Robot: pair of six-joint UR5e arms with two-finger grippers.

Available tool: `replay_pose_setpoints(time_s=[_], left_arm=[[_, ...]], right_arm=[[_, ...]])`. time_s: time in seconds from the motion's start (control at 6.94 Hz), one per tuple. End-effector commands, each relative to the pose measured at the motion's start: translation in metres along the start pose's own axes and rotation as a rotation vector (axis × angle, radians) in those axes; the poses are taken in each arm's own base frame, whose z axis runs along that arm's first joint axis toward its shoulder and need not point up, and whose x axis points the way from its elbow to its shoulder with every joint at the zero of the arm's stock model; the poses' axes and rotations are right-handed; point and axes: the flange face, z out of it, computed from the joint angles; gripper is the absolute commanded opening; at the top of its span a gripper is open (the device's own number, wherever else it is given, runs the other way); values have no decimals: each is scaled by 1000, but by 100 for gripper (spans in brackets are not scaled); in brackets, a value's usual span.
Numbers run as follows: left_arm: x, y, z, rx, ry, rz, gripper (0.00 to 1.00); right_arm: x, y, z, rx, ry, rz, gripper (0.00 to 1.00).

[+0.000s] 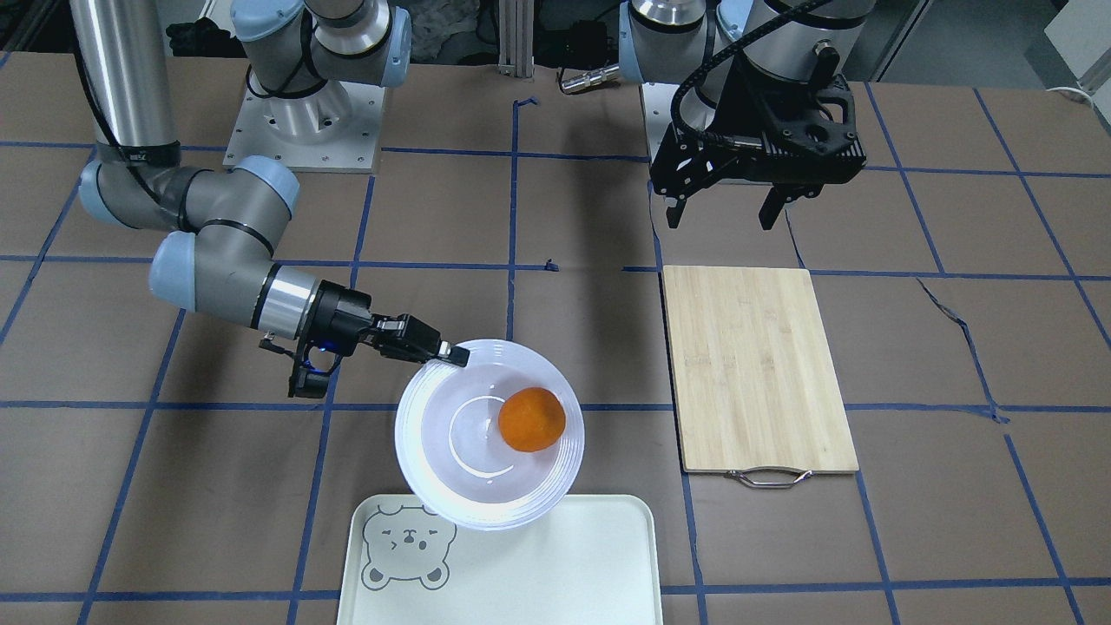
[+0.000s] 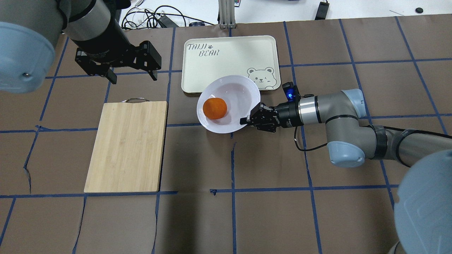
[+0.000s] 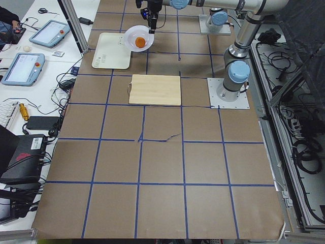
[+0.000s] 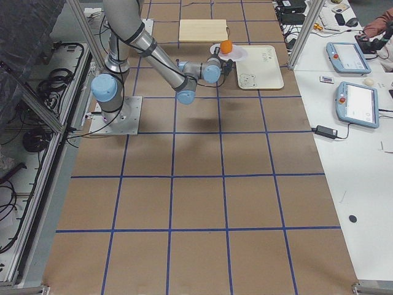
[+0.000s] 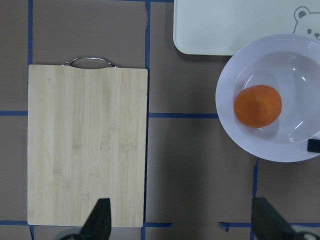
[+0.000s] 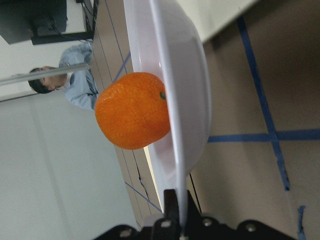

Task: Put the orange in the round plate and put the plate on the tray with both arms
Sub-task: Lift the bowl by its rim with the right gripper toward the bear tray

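The orange [image 1: 531,420] [image 2: 214,108] [image 5: 257,106] [image 6: 132,111] lies inside the round plate [image 1: 434,451] [image 2: 240,95] [image 5: 295,65] [image 6: 192,90]. My right gripper [image 1: 456,354] [image 2: 243,121] is shut on the plate's rim on the robot's side and holds it off the table. The plate's far edge overlaps the near edge of the tray [image 1: 555,573] [image 2: 226,60] [image 5: 225,30], beside the bear drawing. My left gripper [image 1: 720,217] [image 2: 133,77] [image 5: 182,225] hangs open and empty above the table, well apart from the plate.
A bamboo cutting board [image 1: 755,369] [image 2: 127,146] [image 5: 87,145] with a metal handle lies beside the plate on the left arm's side. A person [image 6: 65,75] sits beyond the table's far edge, where a side table [image 4: 362,123] holds tablets.
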Motion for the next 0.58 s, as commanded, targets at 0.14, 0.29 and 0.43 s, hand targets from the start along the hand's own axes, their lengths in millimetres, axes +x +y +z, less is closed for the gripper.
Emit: replay_pose_setpoints(time_s=[0.14, 0.29, 0.43], left_arm=[[0, 0, 0, 0, -1, 0, 100], [0, 0, 1, -2, 2, 0, 100], [0, 0, 1, -2, 2, 0, 100]], right_arm=[[-30, -112, -3, 26, -17, -21, 6], [-33, -128, -1, 27, -21, -67, 6], [-21, -137, 17, 0, -36, -58, 5]])
